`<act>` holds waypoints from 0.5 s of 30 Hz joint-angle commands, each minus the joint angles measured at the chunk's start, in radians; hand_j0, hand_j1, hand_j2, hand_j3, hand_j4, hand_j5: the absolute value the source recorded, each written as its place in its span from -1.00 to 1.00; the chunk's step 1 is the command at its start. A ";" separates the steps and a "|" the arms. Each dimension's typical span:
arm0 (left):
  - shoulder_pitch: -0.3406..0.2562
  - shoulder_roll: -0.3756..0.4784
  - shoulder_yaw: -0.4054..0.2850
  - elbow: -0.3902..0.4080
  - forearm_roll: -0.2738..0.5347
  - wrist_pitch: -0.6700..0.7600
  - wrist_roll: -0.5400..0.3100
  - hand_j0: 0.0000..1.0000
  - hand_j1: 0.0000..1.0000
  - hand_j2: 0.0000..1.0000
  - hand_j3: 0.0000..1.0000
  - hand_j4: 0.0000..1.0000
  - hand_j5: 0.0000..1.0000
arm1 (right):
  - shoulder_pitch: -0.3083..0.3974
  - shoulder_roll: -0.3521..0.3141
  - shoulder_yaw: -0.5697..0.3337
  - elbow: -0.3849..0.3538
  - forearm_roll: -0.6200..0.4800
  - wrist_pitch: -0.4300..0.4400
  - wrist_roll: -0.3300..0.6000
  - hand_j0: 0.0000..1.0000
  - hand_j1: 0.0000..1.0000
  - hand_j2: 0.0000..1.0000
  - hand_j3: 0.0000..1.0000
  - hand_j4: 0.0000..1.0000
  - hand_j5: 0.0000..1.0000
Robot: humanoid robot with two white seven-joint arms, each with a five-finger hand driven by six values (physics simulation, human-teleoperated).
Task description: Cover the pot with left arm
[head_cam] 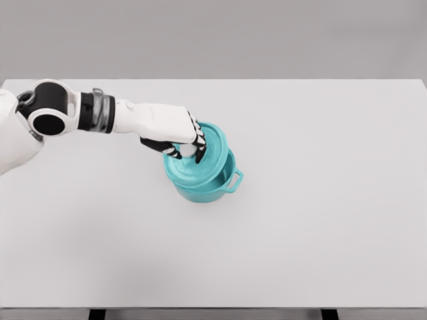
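One teal pot (203, 187), mid-table (320, 233), side handle to the right; one teal lid (210, 150), tilted over its rim, not yet seated; my left hand (180, 143), fingers clamped on the knob; placing step, I judge; next: level, lower, release.

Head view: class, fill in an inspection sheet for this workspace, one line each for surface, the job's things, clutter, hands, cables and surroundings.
Surface: white table, flat, bare around the pot.
Job's things: teal pot upright near the table's middle, one side handle showing at its right; teal lid over the pot, tilted and shifted up-left, not seated flush.
Clutter: nothing seen.
Hands: left hand on top of the lid, fingers curled at its centre, apparently around the knob, which is hidden; right hand not in view.
Cables: nothing seen.
Surroundings: plain grey wall behind the table; dark table legs at the bottom edge.
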 commanded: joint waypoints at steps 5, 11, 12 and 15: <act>0.000 0.000 -0.006 0.002 0.005 0.003 0.000 0.02 0.02 0.02 0.02 0.02 0.02 | -0.002 0.000 0.000 0.000 0.000 -0.001 0.000 1.00 1.00 1.00 1.00 1.00 1.00; 0.000 -0.001 -0.008 0.002 0.005 0.003 0.000 0.20 0.20 0.20 0.20 0.20 0.20 | 0.000 0.000 0.000 0.000 0.000 0.000 0.000 1.00 1.00 1.00 1.00 1.00 1.00; 0.000 -0.001 -0.008 0.002 0.005 0.003 0.000 0.26 0.26 0.26 0.26 0.26 0.26 | 0.000 0.000 0.000 0.000 0.000 -0.001 0.000 1.00 1.00 1.00 1.00 1.00 1.00; 0.000 -0.003 -0.008 0.003 0.004 0.003 0.000 0.39 0.39 0.39 0.39 0.39 0.39 | -0.002 0.000 0.000 0.000 0.000 0.000 0.000 1.00 1.00 1.00 1.00 1.00 1.00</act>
